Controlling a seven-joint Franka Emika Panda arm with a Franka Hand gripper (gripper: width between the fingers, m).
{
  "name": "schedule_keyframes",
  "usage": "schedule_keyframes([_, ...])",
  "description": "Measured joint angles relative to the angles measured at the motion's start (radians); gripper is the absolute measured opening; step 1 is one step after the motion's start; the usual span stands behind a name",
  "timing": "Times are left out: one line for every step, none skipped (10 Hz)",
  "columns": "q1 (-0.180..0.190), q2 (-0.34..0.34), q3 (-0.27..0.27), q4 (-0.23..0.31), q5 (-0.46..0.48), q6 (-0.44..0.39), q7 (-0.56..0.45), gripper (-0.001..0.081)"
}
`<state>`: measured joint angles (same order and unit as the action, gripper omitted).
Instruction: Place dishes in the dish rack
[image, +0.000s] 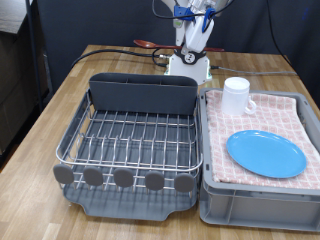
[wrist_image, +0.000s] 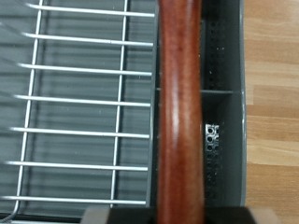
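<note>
Brown spoon (wrist_image: 179, 112) fills my wrist view, its handle clamped between the gripper (wrist_image: 168, 217) fingers, hanging over the rack's (image: 128, 150) back compartment beside the wire grid. Plate (image: 266, 153) and mug (image: 235, 96) sit in the cloth-lined bin (image: 215, 205) beside the rack.

The dark grey plastic dish rack (image: 130, 140) sits left of the cloth-lined grey bin (image: 262, 190), which apparently holds the round light-blue plate (image: 266, 153) and small white cylindrical mug (image: 235, 96).
</note>
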<state>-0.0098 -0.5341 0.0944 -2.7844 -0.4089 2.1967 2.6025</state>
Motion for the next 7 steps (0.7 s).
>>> schedule_keyframes([0.000, 0.005, -0.003, -0.004, 0.011, 0.016, 0.001, 0.0098])
schedule_keyframes([0.002, 0.010, -0.010, -0.008, 0.034, 0.033, 0.000, 0.0097])
schedule_keyframes([0.006, 0.012, -0.020, -0.011, 0.059, 0.047, -0.004, 0.0097])
schedule_keyframes([0.012, 0.013, -0.031, -0.013, 0.086, 0.052, -0.010, 0.0097])
schedule_keyframes([0.020, 0.013, -0.043, -0.013, 0.110, 0.052, -0.023, 0.0097])
schedule_keyframes([0.028, 0.013, -0.056, -0.014, 0.140, 0.052, -0.037, 0.0097])
schedule_keyframes([0.037, 0.013, -0.072, -0.014, 0.173, 0.052, -0.056, 0.0097])
